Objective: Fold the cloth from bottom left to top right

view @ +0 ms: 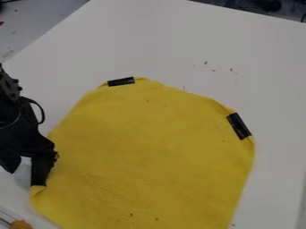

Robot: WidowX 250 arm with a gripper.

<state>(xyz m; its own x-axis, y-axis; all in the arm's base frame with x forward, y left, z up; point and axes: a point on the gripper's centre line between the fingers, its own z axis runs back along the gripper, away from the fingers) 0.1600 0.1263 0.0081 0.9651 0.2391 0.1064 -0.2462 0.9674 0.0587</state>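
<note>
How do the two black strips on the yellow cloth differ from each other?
The left strip lies nearly level, while the right strip slants steeply. The left strip sits higher in view than the right strip. The right strip looks longer than the left strip. Both are black and lie at the cloth's edge.

From where I stand, the white worktop (143, 40) has a yellow cloth (149, 143) spread across it, its outline uneven and rounded. One black strip (121, 81) sits at the cloth's upper left edge, another black strip (239, 126) at its right. Beyond lie small dark specks (206, 62).
</note>
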